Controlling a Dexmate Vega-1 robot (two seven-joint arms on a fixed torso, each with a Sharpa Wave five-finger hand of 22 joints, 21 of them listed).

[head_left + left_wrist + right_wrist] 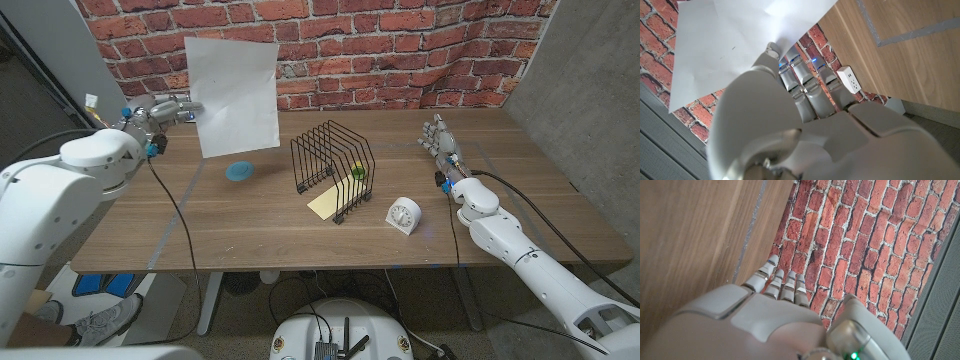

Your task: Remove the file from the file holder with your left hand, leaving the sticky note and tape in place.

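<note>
My left hand (163, 112) is raised over the table's left side and grips the left edge of a white sheet, the file (234, 95), which hangs upright in the air, clear of the holder. In the left wrist view the file (735, 40) spreads beyond my left hand (790, 115). The black wire file holder (333, 170) stands mid-table. A yellow sticky note (324, 206) lies at its front and a green tape roll (358, 172) sits between its wires. My right hand (441, 140) waits at the right with fingers straight and nothing in it; the right wrist view shows that hand (780, 310) empty too.
A small blue round object (239, 170) lies on the wooden table (250, 235) below the hanging file. A white dial timer (404, 214) stands right of the holder. A brick wall (400, 50) backs the table, and a wall socket (850, 80) shows in the left wrist view.
</note>
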